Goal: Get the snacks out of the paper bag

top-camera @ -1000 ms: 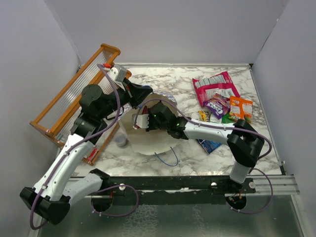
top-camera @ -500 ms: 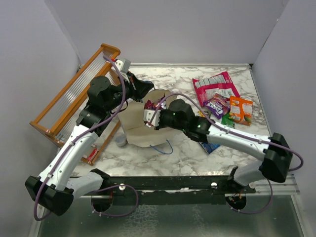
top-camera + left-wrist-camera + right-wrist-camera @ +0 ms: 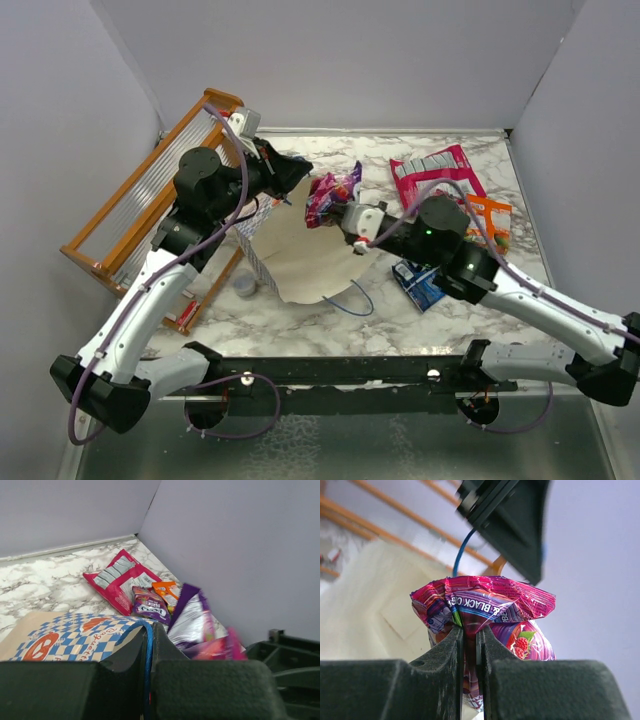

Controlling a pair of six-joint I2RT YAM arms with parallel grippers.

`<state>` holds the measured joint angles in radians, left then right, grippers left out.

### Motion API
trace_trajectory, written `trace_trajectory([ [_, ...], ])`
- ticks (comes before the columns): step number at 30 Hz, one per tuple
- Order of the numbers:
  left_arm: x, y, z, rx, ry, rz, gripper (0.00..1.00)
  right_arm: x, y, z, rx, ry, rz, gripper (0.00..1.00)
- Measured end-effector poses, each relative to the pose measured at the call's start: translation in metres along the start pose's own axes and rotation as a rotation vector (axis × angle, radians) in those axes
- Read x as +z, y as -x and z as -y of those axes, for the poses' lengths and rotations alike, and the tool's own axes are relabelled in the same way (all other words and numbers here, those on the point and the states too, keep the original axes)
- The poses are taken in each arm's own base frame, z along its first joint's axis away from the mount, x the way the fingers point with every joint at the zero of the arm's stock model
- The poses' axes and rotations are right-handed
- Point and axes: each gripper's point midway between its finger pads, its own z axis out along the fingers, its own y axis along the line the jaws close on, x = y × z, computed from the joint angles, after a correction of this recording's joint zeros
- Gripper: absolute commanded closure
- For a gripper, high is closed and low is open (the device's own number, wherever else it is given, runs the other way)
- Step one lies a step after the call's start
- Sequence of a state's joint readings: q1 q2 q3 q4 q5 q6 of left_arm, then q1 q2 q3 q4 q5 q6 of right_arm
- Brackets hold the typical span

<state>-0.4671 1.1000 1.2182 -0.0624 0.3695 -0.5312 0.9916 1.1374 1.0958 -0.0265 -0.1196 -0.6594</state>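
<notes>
The paper bag [image 3: 300, 262] is held upright, its cream inside showing; its checkered face [image 3: 65, 635] shows in the left wrist view. My left gripper [image 3: 297, 174] [image 3: 149, 631] is shut on its blue string handle [image 3: 146, 650]. Just right of the bag's mouth, my right gripper [image 3: 346, 213] [image 3: 469, 635] is shut on a crinkled pink-purple snack packet [image 3: 333, 192] [image 3: 485, 605], held clear of the bag. More snacks lie at the right: a pink-red pouch [image 3: 437, 175] [image 3: 120, 577], a purple packet [image 3: 149, 605], an orange one [image 3: 490, 215] and a blue one [image 3: 420, 283].
An orange wooden rack [image 3: 150, 200] leans at the left, close behind the left arm. A small grey-blue cup [image 3: 245, 287] stands by the bag's near-left corner. A loose loop of blue string [image 3: 350, 300] trails off the bag's near edge. Walls close in on three sides.
My right gripper has come out of the bag's mouth and swung right with the pink-purple packet in it. The left gripper kept its hold on the handle while the bag shifted and stayed open.
</notes>
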Motion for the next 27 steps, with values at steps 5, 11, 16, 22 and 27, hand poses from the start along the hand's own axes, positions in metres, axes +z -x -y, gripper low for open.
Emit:
trace_trajectory([
  [5, -0.002, 0.01, 0.008, -0.004, -0.018, 0.017, 1.0, -0.035, 0.054, 0.032, 0.032, -0.076, 0.132, 0.99],
  [11, -0.002, 0.015, 0.024, -0.078, -0.078, 0.016, 1.0, -0.103, 0.11, 0.08, 0.06, -0.253, 0.274, 0.99],
  [16, -0.001, 0.023, 0.043, -0.167, -0.162, 0.028, 1.0, -0.126, 0.111, 0.105, 0.09, -0.387, 0.261, 0.99],
  [22, -0.003, 0.037, 0.059, -0.254, -0.229, 0.067, 1.0, -0.133, 0.085, 0.121, 0.153, -0.523, 0.16, 0.99],
  [27, 0.001, 0.035, 0.047, -0.286, -0.187, 0.069, 1.0, -0.133, 0.064, 0.121, 0.188, -0.575, 0.092, 0.99],
])
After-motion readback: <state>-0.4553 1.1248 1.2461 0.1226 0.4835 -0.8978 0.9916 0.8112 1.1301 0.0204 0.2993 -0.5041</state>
